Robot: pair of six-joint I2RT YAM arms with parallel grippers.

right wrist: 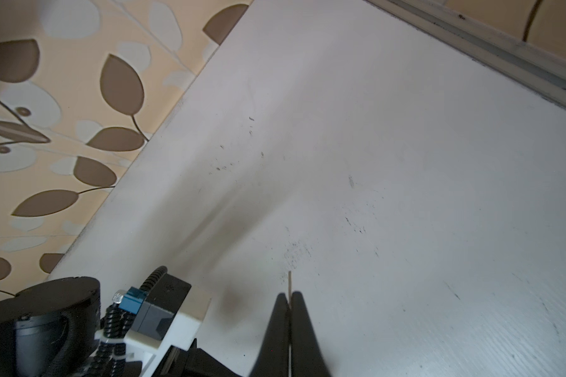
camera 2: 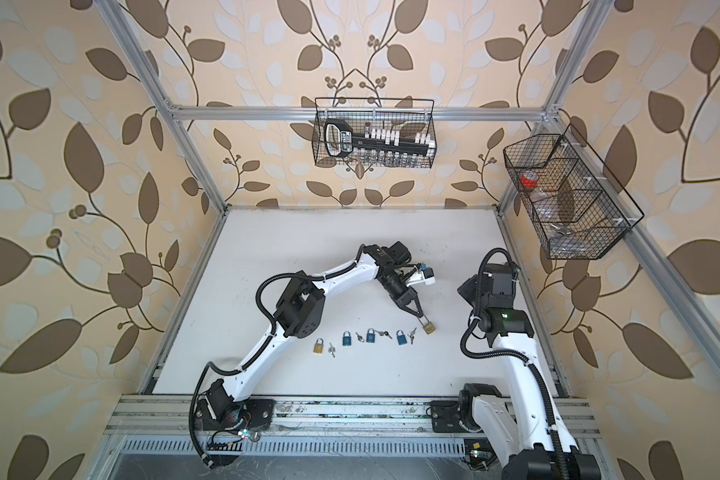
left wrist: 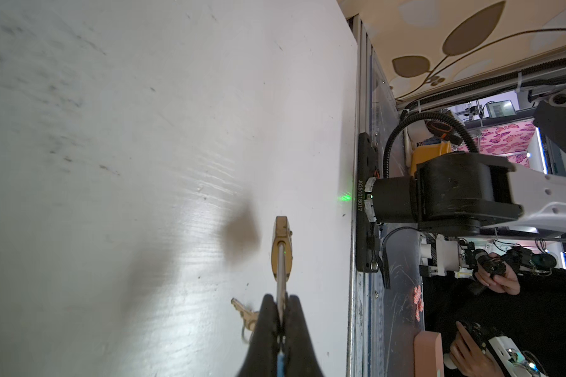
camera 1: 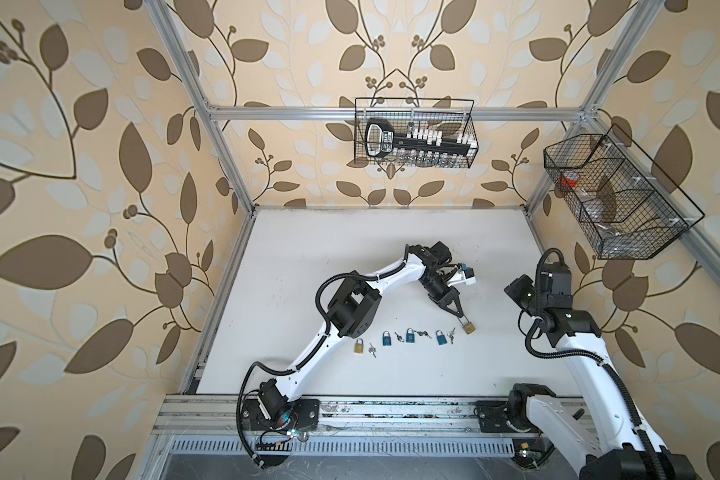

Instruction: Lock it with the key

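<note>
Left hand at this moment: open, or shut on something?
Shut on the brass padlock: in the left wrist view the left hand pinches its silver shackle with no gap.

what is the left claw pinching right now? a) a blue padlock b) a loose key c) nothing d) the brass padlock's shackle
d: in the left wrist view the left claw is closed on the shackle of the brass padlock.
</note>
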